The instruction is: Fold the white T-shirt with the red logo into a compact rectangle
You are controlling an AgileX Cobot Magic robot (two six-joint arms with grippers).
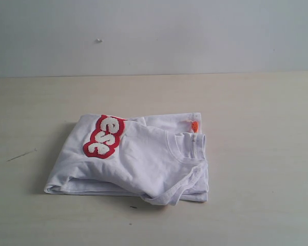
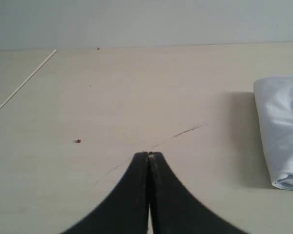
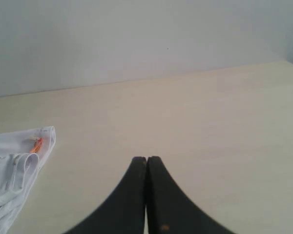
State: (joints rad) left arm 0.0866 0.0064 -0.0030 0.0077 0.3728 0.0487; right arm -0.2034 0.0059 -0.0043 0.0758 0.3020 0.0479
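Thin white cotton T-shirt lay folded into a rough rectangle near the middle of the pale wooden worktop. Its red-outlined logo of fuzzy white letters showed only partly, on the top layer at the left side. The ribbed round collar and the small orange neck tag were at the right edge. The black left tool had its jaws pressed together on nothing, apart from the shirt. The black right tool was equally closed and empty, apart from the collar side.
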